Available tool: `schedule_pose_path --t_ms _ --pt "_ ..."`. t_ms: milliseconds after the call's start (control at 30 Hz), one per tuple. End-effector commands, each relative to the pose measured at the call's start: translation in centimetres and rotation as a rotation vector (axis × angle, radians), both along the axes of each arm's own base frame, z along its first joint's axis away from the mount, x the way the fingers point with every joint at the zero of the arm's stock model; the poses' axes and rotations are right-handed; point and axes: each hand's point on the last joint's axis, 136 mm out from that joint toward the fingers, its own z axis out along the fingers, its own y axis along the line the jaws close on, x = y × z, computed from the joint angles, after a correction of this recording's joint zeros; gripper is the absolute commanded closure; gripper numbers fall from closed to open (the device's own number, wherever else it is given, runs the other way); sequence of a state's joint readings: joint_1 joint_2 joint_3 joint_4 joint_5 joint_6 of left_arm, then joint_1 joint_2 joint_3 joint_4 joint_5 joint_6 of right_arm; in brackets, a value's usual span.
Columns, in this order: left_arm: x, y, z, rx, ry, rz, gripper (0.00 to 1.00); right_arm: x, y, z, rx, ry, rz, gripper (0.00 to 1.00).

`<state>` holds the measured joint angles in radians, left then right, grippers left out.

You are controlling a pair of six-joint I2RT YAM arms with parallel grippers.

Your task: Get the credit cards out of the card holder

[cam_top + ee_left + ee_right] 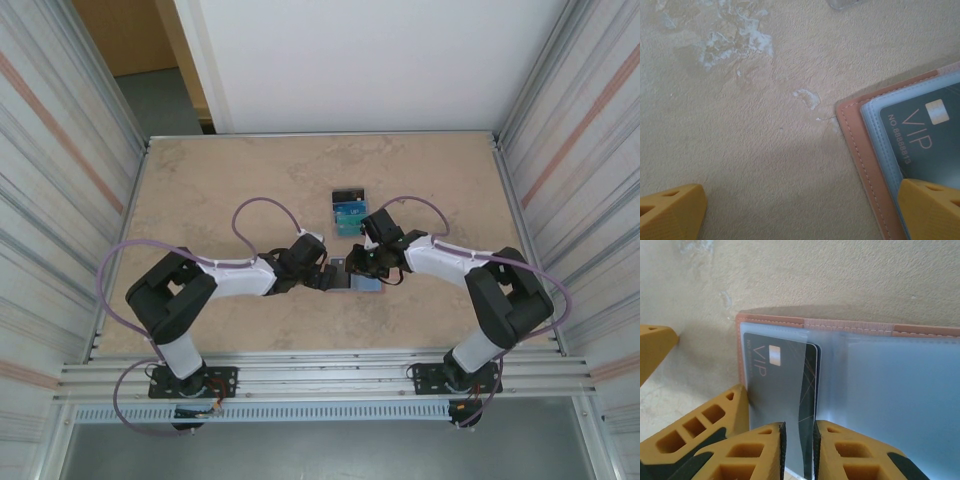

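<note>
The salmon card holder [364,284] lies open and flat on the table between my two grippers, its blue-grey pockets up. A black VIP credit card [785,385] sits in the left pocket, its right edge poking out of the sleeve. My right gripper [799,450] stands over that edge, jaws nearly together with a narrow gap and the card flat beneath them. My left gripper [800,215] is wide open. One of its fingers [930,210] rests on the card holder [860,150] over the card [930,145], the other on bare table. The holder's right pocket [900,390] looks empty.
Overlapping black, blue and green-teal cards lie on the beige table just beyond the holder. Metal walls close the table in left and right, with a rail along the near edge.
</note>
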<state>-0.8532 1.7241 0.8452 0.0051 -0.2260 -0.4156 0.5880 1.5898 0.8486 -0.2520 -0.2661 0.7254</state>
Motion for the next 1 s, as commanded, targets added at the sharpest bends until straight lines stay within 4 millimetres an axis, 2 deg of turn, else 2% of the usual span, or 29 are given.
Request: schedule_pose_path --t_ms 0,433,967 --pt "-0.8 0.9 -1.4 0.079 0.031 -0.012 0.02 -0.4 -0.3 -1.2 0.004 0.035 -0.005 0.78" --pt "-1.0 1.0 -1.6 0.096 0.038 -0.019 0.01 -0.5 0.1 -1.9 0.034 0.048 -0.002 0.85" --pt "-1.1 0.9 -1.8 0.106 0.043 -0.026 0.01 -0.6 0.9 -2.2 0.116 0.060 0.011 0.85"
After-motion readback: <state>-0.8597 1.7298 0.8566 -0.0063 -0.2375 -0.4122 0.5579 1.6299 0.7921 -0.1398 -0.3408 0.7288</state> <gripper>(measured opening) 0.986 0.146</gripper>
